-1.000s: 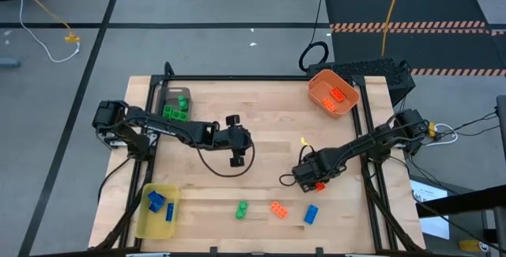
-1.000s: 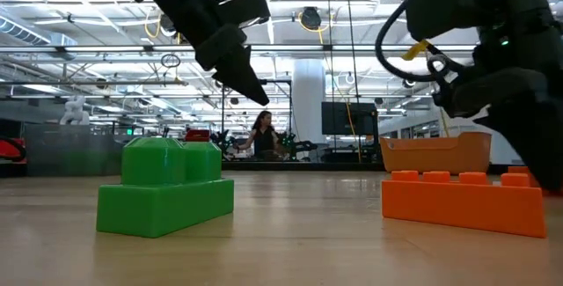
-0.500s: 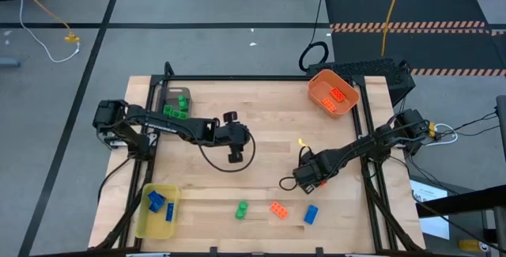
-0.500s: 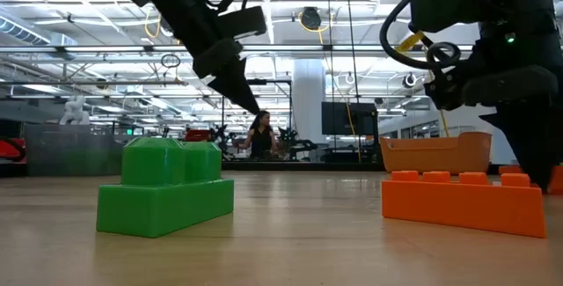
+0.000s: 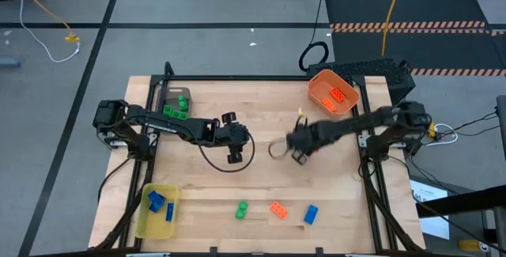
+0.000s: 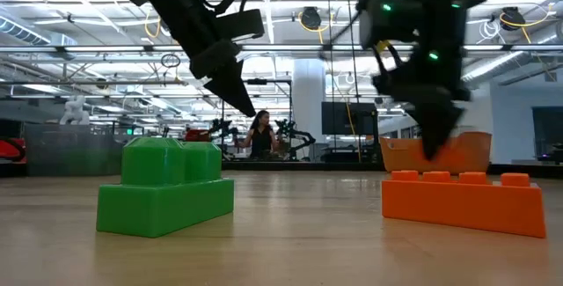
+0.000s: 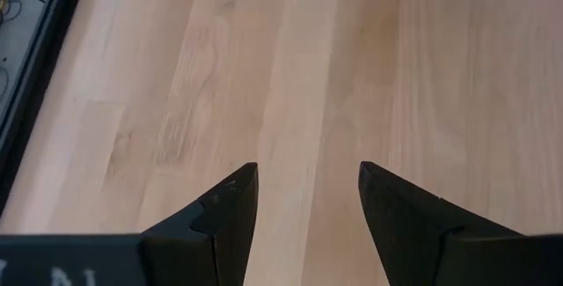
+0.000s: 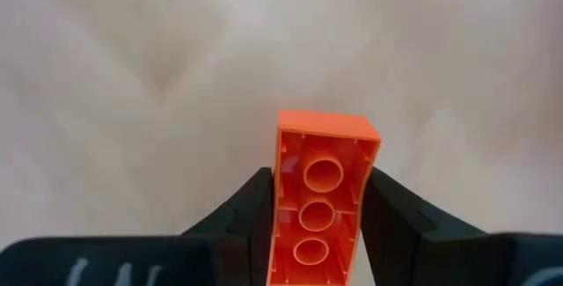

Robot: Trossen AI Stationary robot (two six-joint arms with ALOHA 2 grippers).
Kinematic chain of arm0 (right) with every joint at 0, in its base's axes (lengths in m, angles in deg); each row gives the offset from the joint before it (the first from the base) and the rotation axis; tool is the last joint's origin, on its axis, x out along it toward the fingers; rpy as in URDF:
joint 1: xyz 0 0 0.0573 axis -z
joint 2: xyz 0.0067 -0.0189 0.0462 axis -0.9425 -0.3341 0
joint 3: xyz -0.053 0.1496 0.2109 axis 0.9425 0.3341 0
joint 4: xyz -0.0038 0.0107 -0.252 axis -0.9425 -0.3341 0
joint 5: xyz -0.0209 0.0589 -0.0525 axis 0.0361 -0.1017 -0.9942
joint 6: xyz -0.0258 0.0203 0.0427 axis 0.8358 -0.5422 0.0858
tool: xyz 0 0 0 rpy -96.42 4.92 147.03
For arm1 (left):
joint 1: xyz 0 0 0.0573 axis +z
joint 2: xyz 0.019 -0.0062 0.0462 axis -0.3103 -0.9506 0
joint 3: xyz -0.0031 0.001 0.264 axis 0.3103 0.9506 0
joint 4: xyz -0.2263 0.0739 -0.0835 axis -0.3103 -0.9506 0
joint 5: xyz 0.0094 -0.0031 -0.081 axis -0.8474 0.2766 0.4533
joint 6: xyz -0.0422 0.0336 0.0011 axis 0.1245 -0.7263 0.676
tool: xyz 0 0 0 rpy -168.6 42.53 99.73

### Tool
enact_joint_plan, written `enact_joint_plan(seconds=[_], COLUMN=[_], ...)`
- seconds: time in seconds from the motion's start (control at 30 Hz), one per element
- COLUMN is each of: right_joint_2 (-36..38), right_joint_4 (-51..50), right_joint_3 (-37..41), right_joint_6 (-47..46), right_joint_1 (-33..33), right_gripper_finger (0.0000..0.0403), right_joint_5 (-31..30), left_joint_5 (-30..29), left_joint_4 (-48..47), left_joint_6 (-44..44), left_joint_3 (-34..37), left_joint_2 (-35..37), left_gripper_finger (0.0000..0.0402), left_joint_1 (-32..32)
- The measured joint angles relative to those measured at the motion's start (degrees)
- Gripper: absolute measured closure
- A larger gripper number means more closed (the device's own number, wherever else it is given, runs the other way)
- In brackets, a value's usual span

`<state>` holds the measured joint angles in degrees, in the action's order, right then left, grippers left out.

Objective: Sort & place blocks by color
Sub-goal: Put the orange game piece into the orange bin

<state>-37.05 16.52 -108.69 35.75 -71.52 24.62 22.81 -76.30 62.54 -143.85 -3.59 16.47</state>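
My right gripper [image 5: 299, 156] hangs over the table's middle, shut on an orange block [image 8: 322, 172]. My left gripper [image 5: 235, 156] stands open a little to its left, above bare wood, with nothing between its fingers [image 7: 308, 180]. A green block [image 5: 242, 209], an orange block [image 5: 278, 209] and a blue block [image 5: 311, 213] lie flat near the table's front edge. In the low view, the green block [image 6: 167, 189] and the orange block [image 6: 462, 202] fill the foreground. My right gripper pinches the orange block's two long sides [image 8: 283, 189] between its two fingers [image 8: 251, 220]. The fingers come from above, pointing steeply down, and lie along the block. The block's hollow underside faces the wrist camera. It is lifted clear of the table.
An orange bin [image 5: 334, 92] with orange blocks stands at the far right. A grey bin [image 5: 175, 105] with green blocks is at the far left. A yellow bin [image 5: 158, 205] with blue blocks is at the near left. Bare wood lies between the arms.
My right gripper has taken an orange block off the table at the near right. It has swung with it toward the far edge and the table's middle, rising a little and rolling its wrist. My left gripper has kept its place.
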Motion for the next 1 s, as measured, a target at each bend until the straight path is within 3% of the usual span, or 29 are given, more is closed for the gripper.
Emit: enact_joint_plan(seconds=[0.23,0.53,0.7,1.0], right_joint_2=[10.18,15.80,14.70,14.08], right_joint_4=[0.57,3.22,6.17,5.93], right_joint_3=[-3.02,-3.06,-3.06,-2.95], right_joint_6=[13.73,27.38,32.86,36.66], right_joint_1=[15.65,36.34,42.04,46.93], right_gripper_finger=[0.0289,0.0289,0.0289,0.0289], right_joint_5=[-6.68,-6.48,-3.62,-3.68], left_joint_5=[0.00,0.00,0.00,-0.02], left_joint_4=[-0.57,-1.07,-1.97,-2.48], left_joint_6=[-0.53,0.67,1.58,1.70], left_joint_3=[0.00,-0.02,0.00,0.00], left_joint_2=[0.00,0.00,0.00,0.00], left_gripper_finger=[0.0201,0.0201,0.0201,0.0201], left_joint_1=[0.47,0.73,0.00,0.48])
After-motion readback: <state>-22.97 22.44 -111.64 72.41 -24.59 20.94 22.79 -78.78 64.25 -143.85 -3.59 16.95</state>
